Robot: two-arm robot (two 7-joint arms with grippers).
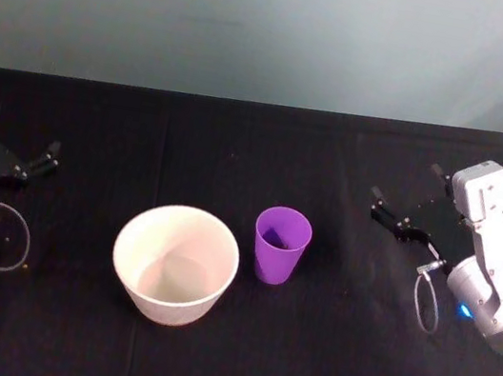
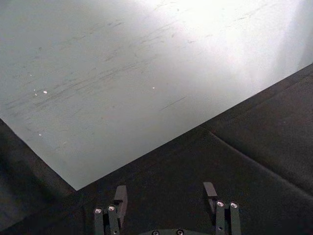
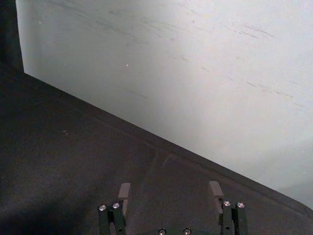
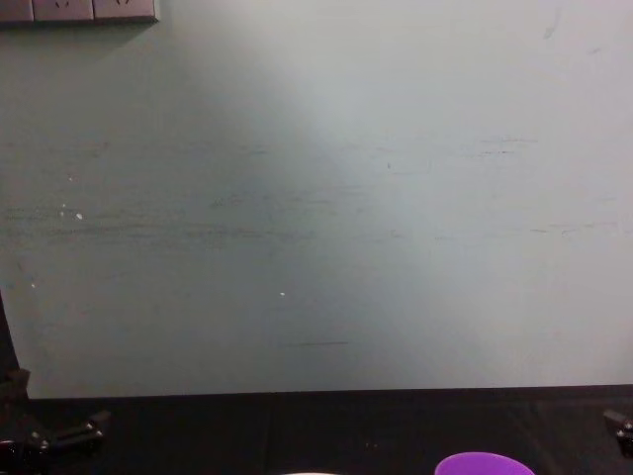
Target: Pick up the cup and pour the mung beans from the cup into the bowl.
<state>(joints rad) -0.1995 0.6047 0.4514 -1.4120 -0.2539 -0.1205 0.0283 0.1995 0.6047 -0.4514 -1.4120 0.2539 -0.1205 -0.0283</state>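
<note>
A bright purple cup (image 1: pixel 281 244) stands upright near the middle of the black table, and its rim (image 4: pixel 485 463) peeks in at the chest view's lower edge. I cannot make out beans inside it. Just to its left, a small gap away, sits the whitish bowl (image 1: pixel 172 306), apparently with nothing in it. My left gripper (image 1: pixel 22 132) rests open at the table's far left, well away from the bowl. In the left wrist view my left gripper (image 2: pixel 165 192) holds nothing. At the right, a hand's width from the cup, my right gripper (image 1: pixel 405 182) is open and holds nothing, as its own wrist view (image 3: pixel 170 190) shows.
The black cloth table (image 1: pixel 239 147) ends at a pale wall (image 4: pixel 316 218) behind. A loose cable loop (image 1: pixel 2 238) hangs by the left arm, and another cable loop (image 1: pixel 426 299) hangs by the right arm. Bare cloth lies in front of the cup and bowl.
</note>
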